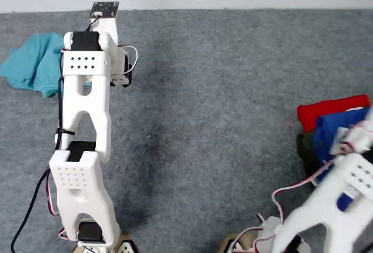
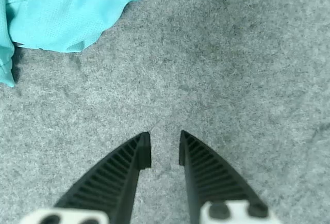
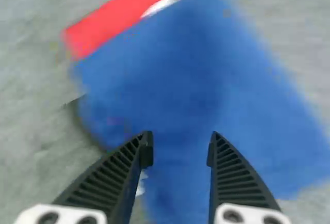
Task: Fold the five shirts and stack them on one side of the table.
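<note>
The high camera is fixed above the grey worktop [image 1: 221, 119] and looks almost straight down from well off, taking in both arms and the wall along the far edge. The left wrist camera sits just behind the left arm's jaws, facing down close over the worktop. It shares with the high view the teal shirt [image 2: 67, 12] lying by the far left edge. The right wrist camera looks down past the right arm's jaws from slightly higher, sharing the blue shirt [image 3: 206, 79] and red shirt [image 3: 118, 15] at the right edge.
</note>
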### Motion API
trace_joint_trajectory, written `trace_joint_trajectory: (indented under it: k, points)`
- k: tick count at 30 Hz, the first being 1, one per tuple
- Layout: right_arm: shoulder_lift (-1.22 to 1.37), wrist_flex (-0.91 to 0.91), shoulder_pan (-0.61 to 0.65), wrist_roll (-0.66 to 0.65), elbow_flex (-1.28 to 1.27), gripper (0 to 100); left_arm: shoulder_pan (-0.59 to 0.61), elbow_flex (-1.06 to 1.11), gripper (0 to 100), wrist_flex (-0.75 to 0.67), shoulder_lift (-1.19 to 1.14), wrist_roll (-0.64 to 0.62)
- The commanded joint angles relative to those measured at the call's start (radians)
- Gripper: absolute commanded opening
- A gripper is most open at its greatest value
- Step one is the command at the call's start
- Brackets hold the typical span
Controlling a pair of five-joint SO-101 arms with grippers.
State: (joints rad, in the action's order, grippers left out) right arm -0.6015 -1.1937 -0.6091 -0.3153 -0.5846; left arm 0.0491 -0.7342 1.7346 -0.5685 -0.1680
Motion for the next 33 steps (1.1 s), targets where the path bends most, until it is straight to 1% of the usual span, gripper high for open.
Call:
trace_joint_trajectory:
  k: [1, 2, 4, 6, 7, 10, 12, 14, 16, 19, 22, 24, 28, 33]
  points:
    - [-0.041, -0.031, 0.162, 0.003, -0.055, 18.0, 0.008, -0.002, 9, 0.02, 0.064, 0.009]
    - [-0.041, -0.051, 0.208, -0.003, -0.06, 18.0, 0.02, -0.002, 9, 0.02, 0.069, 0.009]
    - [-0.041, -0.101, 0.289, -0.066, -0.06, 18.0, 0.064, -0.008, 9, 0.02, 0.072, 0.009]
    - [-0.041, -0.153, 0.361, -0.152, -0.06, 18.0, 0.14, -0.012, 9, 0.02, 0.083, 0.009]
    - [-0.041, -0.177, 0.394, -0.17, -0.063, 18.0, 0.181, -0.007, 9, 0.02, 0.095, 0.008]
    - [-0.031, -0.206, 0.461, -0.173, -0.066, 18.0, 0.316, -0.01, 10, 0.02, 0.13, 0.002]
    - [-0.03, -0.202, 0.483, -0.175, -0.074, 18.0, 0.408, -0.012, 10, 0.012, 0.146, 0.002]
    - [-0.03, -0.2, 0.504, -0.18, -0.087, 18.0, 0.491, -0.008, 10, -0.018, 0.141, 0.005]
    - [-0.03, -0.2, 0.524, -0.18, -0.092, 18.0, 0.539, -0.012, 12, -0.068, 0.107, 0.008]
    - [-0.03, -0.191, 0.558, -0.18, -0.094, 18.0, 0.54, -0.012, 17, -0.152, 0.029, 0.015]
    - [-0.03, -0.191, 0.581, -0.18, -0.094, 18.0, 0.502, -0.027, 18, -0.226, -0.061, 0.077]
    - [-0.03, -0.193, 0.581, -0.18, -0.094, 18.0, 0.48, -0.068, 18, -0.275, -0.13, 0.077]
    - [-0.03, -0.194, 0.579, -0.18, -0.094, 18.0, 0.442, -0.196, 18, -0.321, -0.278, 0.017]
    - [-0.03, -0.193, 0.579, -0.18, -0.094, 18.0, 0.431, -0.361, 16, -0.322, -0.493, -0.058]
